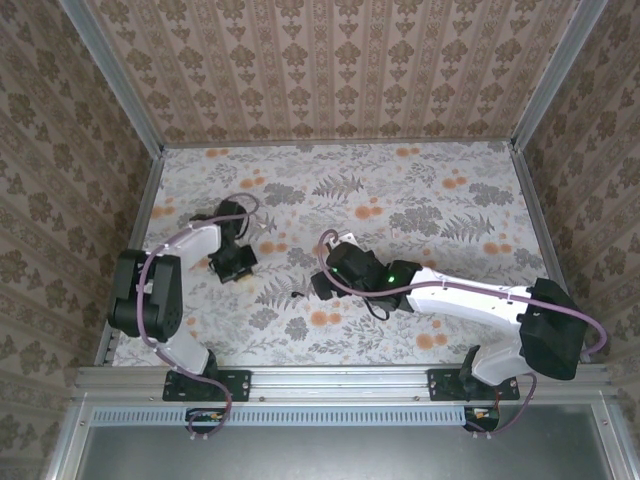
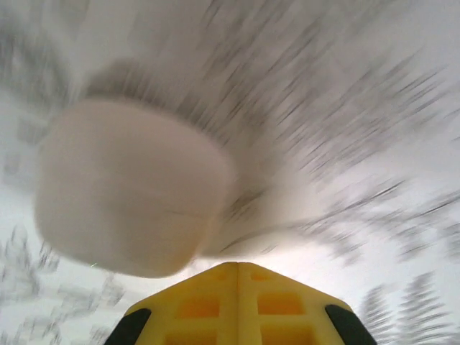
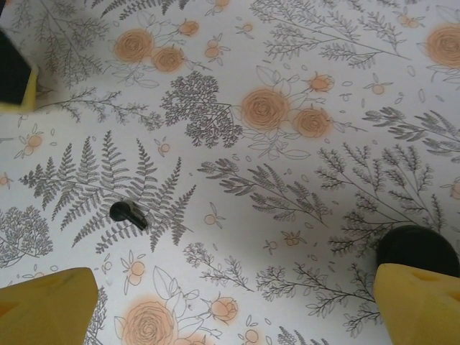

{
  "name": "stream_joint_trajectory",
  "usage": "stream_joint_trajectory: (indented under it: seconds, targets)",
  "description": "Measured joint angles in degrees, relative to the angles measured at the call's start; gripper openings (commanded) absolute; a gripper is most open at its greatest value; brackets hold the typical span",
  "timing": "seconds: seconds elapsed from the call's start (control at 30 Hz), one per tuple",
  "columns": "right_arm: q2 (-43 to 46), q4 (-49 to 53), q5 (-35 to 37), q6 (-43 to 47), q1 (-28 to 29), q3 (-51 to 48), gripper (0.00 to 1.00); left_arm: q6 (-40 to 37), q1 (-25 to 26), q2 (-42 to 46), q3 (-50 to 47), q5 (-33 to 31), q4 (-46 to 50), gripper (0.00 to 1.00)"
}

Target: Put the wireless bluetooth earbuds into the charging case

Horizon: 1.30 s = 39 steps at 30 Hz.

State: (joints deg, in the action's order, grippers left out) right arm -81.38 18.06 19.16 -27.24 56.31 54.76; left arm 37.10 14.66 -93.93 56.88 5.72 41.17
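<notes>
The charging case is a white rounded box, heavily blurred in the left wrist view, lying just beyond and left of my left gripper. That gripper's yellow fingers are pressed together with nothing between them. It sits at the table's left in the top view. One black earbud lies on the flowered cloth, ahead of my right gripper and close to its left finger. Those fingers stand wide apart and hold nothing. The right gripper hangs over the table's middle.
The table is covered by a flower-and-fern cloth and boxed in by patterned walls with metal rails. A black-and-yellow part pokes into the top left corner of the right wrist view. A dark round shape sits above the right finger.
</notes>
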Motion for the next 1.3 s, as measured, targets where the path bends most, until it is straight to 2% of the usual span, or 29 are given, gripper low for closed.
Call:
stream_joint_trajectory:
  seconds: [0.17,0.2,0.3,0.33,0.37,0.47,0.53,0.63,0.87,1.3]
  targets:
    - [1.92,0.46,0.22,-0.2,-0.2,-0.72,1.0,-6.78,-0.17,0.5,6.19,0.07,-0.85,0.1]
    - [2.25,0.46,0.22,-0.22,-0.2,-0.74,1.0,-8.26,-0.42,1.11,6.45,0.07,-0.87,0.15]
    - [2.56,0.44,0.22,-0.24,-0.2,-0.74,1.0,-11.34,-1.84,3.48,6.32,-0.68,0.33,0.45]
    - [2.56,0.44,0.22,-0.24,-0.2,-0.74,1.0,-11.67,-2.6,4.37,6.05,-1.29,0.63,0.53]
    - [2.56,0.44,0.22,-0.24,-0.2,-0.74,1.0,-11.32,-3.65,5.57,5.38,-2.01,0.9,0.59]
    - [2.56,0.42,0.2,-0.24,-0.2,-0.74,1.0,-9.05,-7.54,9.53,1.51,-2.6,1.66,0.66]
    - [2.56,0.39,0.17,-0.24,-0.2,-0.74,1.0,-8.09,-9.57,11.37,-1.6,-2.25,1.68,0.67]
    - [2.54,0.42,-0.07,-0.24,-0.2,-0.74,1.0,-9.81,-9.86,11.23,-3.23,-1.14,1.73,0.67]
    - [2.54,0.42,-0.37,-1.09,-0.2,-0.74,1.0,-18.29,-9.88,5.99,-0.61,-0.74,2.01,0.68]
    - [2.54,0.39,-0.5,-1.73,-0.2,-0.81,1.0,-22.16,-8.2,0.5,2.32,-0.98,2.16,0.68]
